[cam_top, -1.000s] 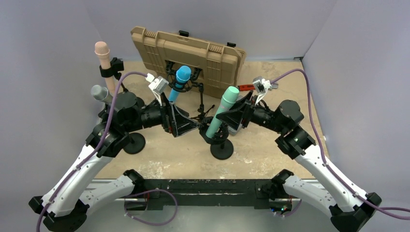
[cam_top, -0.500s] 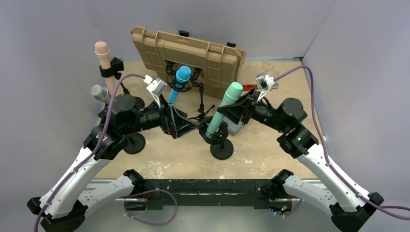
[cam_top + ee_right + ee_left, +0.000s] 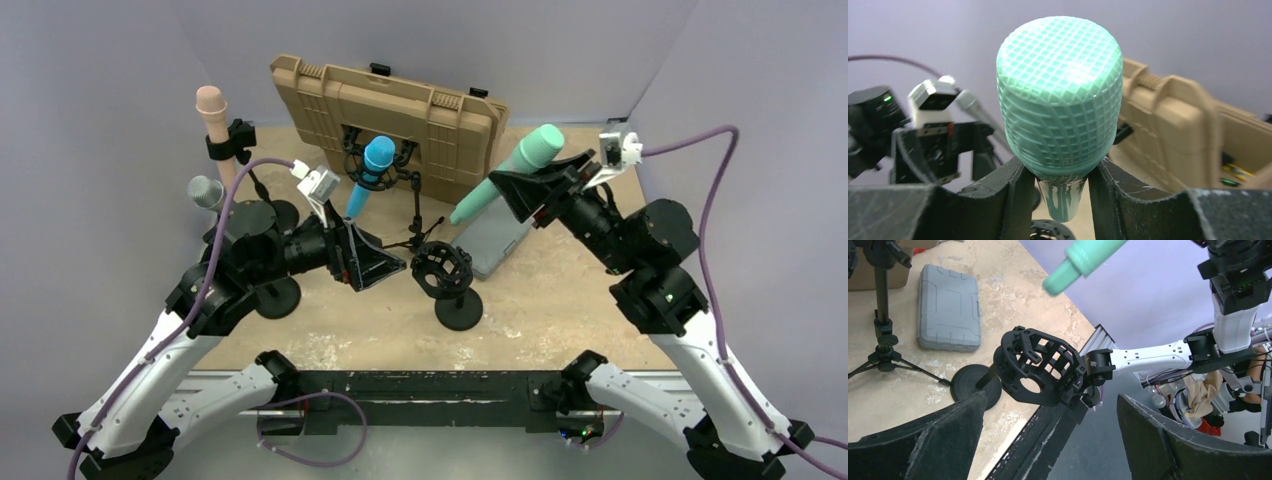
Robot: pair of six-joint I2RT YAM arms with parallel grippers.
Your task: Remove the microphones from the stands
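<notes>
Green microphone (image 3: 505, 172) is pinched between the fingers of the right claw (image 3: 528, 187), just under its mesh head, tilted. Its tail hangs clear above the stand cradle (image 3: 443, 268). The left claw (image 3: 372, 268) is spread, with the cradle just ahead of it, apart.

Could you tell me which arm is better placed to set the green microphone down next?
Right, I'd say: the right gripper is shut on the green microphone, clear of the shock mount; the left gripper is open beside it, holding nothing.
</notes>
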